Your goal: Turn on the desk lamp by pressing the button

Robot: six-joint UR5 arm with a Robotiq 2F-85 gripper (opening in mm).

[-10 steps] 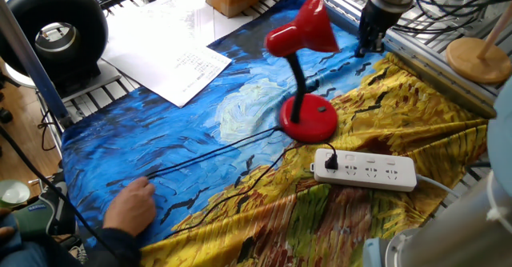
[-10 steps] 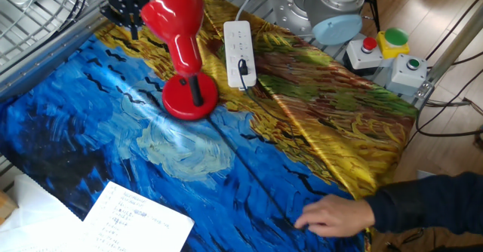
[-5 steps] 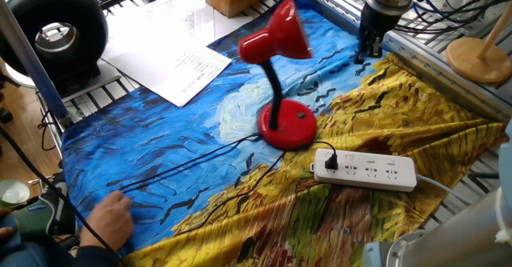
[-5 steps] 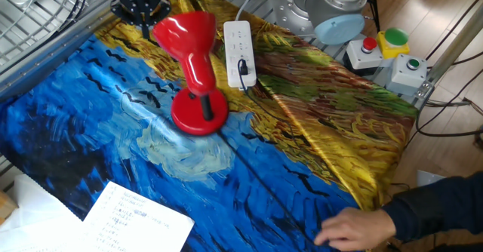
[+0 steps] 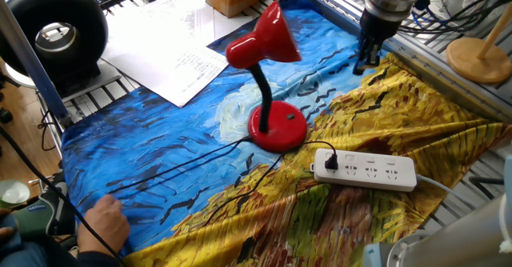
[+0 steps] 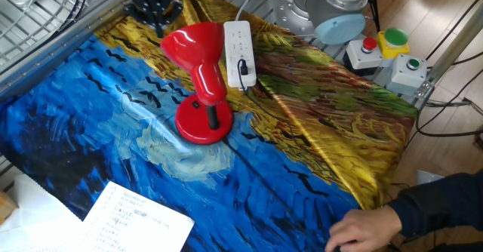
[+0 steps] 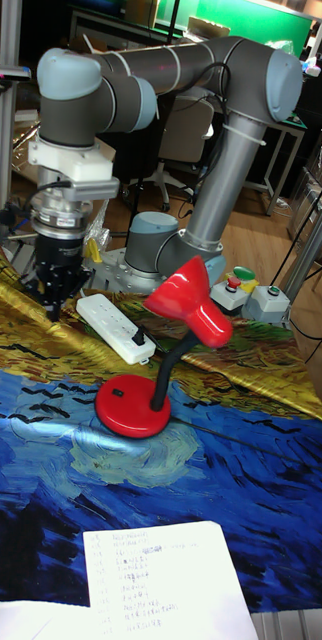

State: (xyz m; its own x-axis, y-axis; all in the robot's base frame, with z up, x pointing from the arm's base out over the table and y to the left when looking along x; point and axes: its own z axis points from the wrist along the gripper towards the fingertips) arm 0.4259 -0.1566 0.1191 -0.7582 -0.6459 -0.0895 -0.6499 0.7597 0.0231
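Observation:
The red desk lamp point(image 5: 278, 128) stands upright on the painted cloth, its cone shade point(image 5: 264, 39) raised on the black neck. The lamp also shows in the other fixed view point(image 6: 204, 122) and in the tall view point(image 7: 131, 406). The button point(image 7: 117, 394) is a small dark square on top of the round base, uncovered. My gripper point(image 5: 369, 58) hangs low over the cloth's far edge, well apart from the lamp's base, beyond the shade point(image 6: 196, 44). In the other views the gripper point(image 6: 156, 14) point(image 7: 63, 298) points straight down. I see no clear gap or contact at its fingertips.
A white power strip point(image 5: 364, 169) lies beside the lamp base, with the lamp's black cord point(image 5: 176, 167) running across the cloth toward a person's hand point(image 5: 108, 219). Paper sheets point(image 5: 172, 51) lie at one end. A wooden stand point(image 5: 478, 59) sits on the rails.
The lamp has slid across the cloth away from the gripper, toward the paper side. The person's hand has drawn back toward the cloth's edge. My gripper has shifted slightly toward the lamp.

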